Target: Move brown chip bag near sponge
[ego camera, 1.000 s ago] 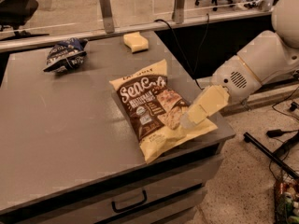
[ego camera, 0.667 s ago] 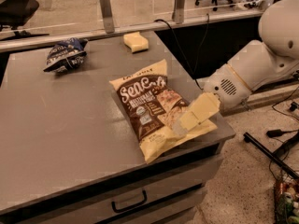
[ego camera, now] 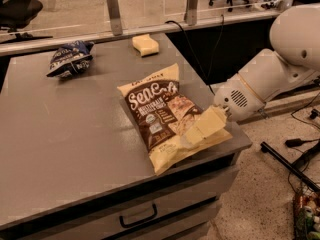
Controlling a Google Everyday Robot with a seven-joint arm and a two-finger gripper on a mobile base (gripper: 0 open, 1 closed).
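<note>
The brown chip bag (ego camera: 162,114) lies flat near the table's right front corner, dark brown in the middle with white lettering and pale yellow ends. The sponge (ego camera: 145,44), a small pale yellow block, sits at the back of the table, well apart from the bag. My gripper (ego camera: 192,134) comes in from the right on a white arm (ego camera: 270,74), and its pale fingers rest over the bag's lower right part near the table edge.
A small dark blue bag (ego camera: 70,59) lies at the back left of the grey table (ego camera: 60,149). A glass partition with posts (ego camera: 114,6) runs behind the table. A drawer handle (ego camera: 137,216) shows below the front edge. Cables and a stand base lie on the floor at right.
The gripper has moved left and down across the bag's lower right part. The bag, sponge and blue bag have not moved.
</note>
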